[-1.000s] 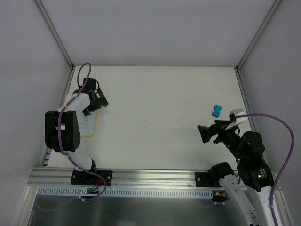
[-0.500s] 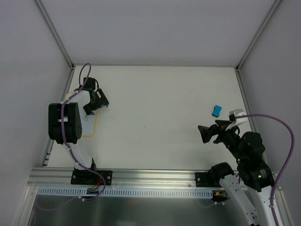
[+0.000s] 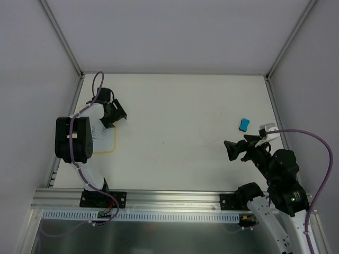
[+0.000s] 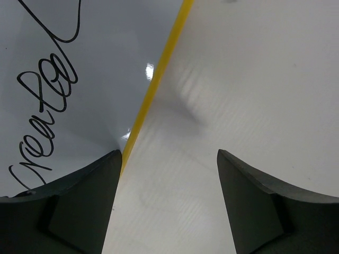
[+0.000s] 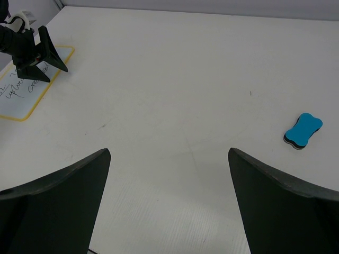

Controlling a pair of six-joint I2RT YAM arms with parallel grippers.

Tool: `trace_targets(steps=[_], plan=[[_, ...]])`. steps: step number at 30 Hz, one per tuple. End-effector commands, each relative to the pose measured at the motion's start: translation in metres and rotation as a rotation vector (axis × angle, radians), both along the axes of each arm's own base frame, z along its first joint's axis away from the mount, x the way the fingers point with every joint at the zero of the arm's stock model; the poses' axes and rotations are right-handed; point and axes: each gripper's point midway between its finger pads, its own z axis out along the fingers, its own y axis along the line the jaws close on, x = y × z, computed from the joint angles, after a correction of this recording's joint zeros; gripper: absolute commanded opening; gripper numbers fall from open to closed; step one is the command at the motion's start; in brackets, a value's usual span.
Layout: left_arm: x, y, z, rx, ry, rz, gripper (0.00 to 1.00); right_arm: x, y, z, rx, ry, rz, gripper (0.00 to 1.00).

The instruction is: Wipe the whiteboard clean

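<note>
A: Where's the whiteboard (image 3: 105,142)?
B: Flat at the worktop's (image 3: 175,116) left edge, writing (image 4: 47,90) on it. The left gripper (image 4: 168,156) straddles its rim (image 4: 159,79) — jaws partly open, holding nothing.
A: And the right gripper (image 5: 168,159)?
B: Jaws wide, empty. The eraser (image 5: 303,130) is far right, well apart from the board.
A: Risk?
B: Pinching that thin rim could tip or skid the board — a loose board would slide under wiping.

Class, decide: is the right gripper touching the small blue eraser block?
Apart. The right wrist view shows bare table between the right gripper and the small blue eraser block.
</note>
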Motion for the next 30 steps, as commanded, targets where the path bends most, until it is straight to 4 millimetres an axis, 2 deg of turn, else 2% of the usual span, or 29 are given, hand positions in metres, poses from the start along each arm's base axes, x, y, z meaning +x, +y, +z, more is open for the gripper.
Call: trace_targets(steps=[1, 3, 4, 6, 7, 10, 11, 13, 14, 17, 18, 20, 21, 25, 30], plan=[[-0.029, -0.058, -0.014, -0.120, 0.086, -0.074, 0.73, 0.000, -0.002, 0.011, 0.003, -0.044, -0.006, 0.99], [-0.032, -0.075, -0.014, -0.119, 0.088, -0.106, 0.73, 0.000, -0.002, 0.011, 0.005, -0.045, -0.006, 0.99], [-0.036, -0.092, -0.014, -0.121, 0.090, -0.148, 0.73, 0.000, -0.002, 0.010, 0.004, -0.042, -0.006, 0.99], [-0.040, -0.112, -0.014, -0.137, 0.097, -0.177, 0.73, 0.000, -0.002, 0.010, 0.005, -0.041, -0.006, 0.99], [-0.045, -0.129, -0.015, -0.146, 0.103, -0.210, 0.72, 0.000, -0.001, 0.011, 0.007, -0.042, -0.005, 0.99], [-0.053, -0.153, -0.017, -0.158, 0.116, -0.250, 0.69, -0.001, -0.001, 0.009, 0.006, -0.038, -0.004, 0.99], [-0.058, -0.169, -0.016, -0.159, 0.115, -0.291, 0.68, -0.001, -0.001, 0.009, 0.006, -0.038, -0.002, 0.99], [-0.066, -0.186, -0.020, -0.162, 0.131, -0.326, 0.68, -0.001, -0.001, 0.010, 0.006, -0.039, -0.004, 0.99], [-0.073, -0.204, -0.018, -0.165, 0.129, -0.372, 0.67, -0.001, -0.001, 0.009, 0.007, -0.036, -0.002, 0.99], [-0.086, -0.234, -0.018, -0.169, 0.136, -0.437, 0.67, 0.000, 0.000, 0.008, 0.010, -0.027, -0.003, 0.99], [-0.099, -0.251, -0.020, -0.167, 0.146, -0.483, 0.67, 0.000, 0.000, 0.007, 0.011, -0.020, -0.002, 0.99], [-0.108, -0.270, -0.018, -0.171, 0.141, -0.533, 0.67, 0.001, 0.001, 0.006, 0.015, -0.010, 0.001, 0.99], [-0.121, -0.283, -0.019, -0.167, 0.148, -0.575, 0.67, 0.001, 0.002, 0.005, 0.019, -0.002, 0.003, 0.99], [-0.147, -0.305, -0.020, -0.153, 0.150, -0.666, 0.67, 0.002, 0.005, 0.000, 0.019, 0.027, 0.011, 0.99], [-0.162, -0.319, -0.018, -0.149, 0.144, -0.743, 0.67, 0.004, 0.006, -0.003, 0.019, 0.049, 0.010, 0.99]])
